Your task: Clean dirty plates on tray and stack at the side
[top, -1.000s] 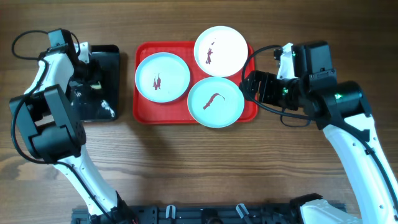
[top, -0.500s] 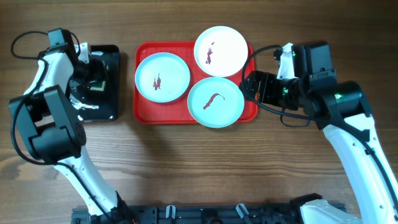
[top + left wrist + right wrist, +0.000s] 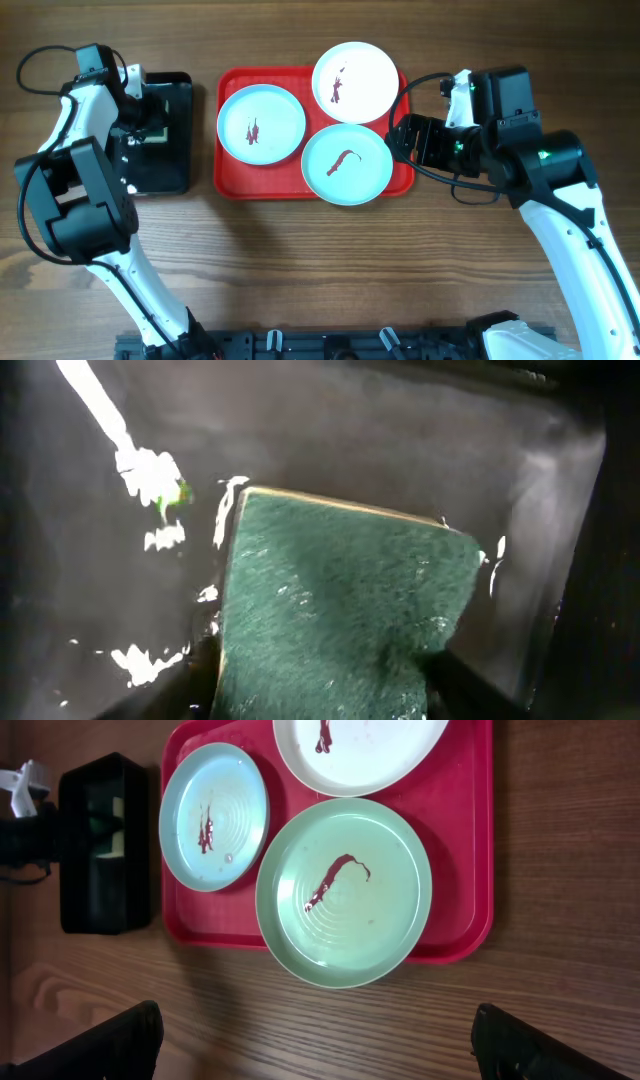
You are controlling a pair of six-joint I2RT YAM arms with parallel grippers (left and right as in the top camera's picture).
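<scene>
Red tray (image 3: 250,182) — pale plates (image 3: 368,176) smeared reddish-brown; green sponge (image 3: 340,610) — glossy black tray (image 3: 160,175).

Robot test bench, laboratory-type setting. Evidence: wood-grain table (image 3: 320,260); two arms (image 3: 90,190) on a black rail (image 3: 330,346) at its edge; smeared plates (image 3: 343,892) on a red tray (image 3: 468,840) ahead of the right gripper (image 3: 315,1015); green sponge (image 3: 340,600) under the opening jaws of the left gripper (image 3: 322,660), in a wet black tray (image 3: 400,440).
</scene>
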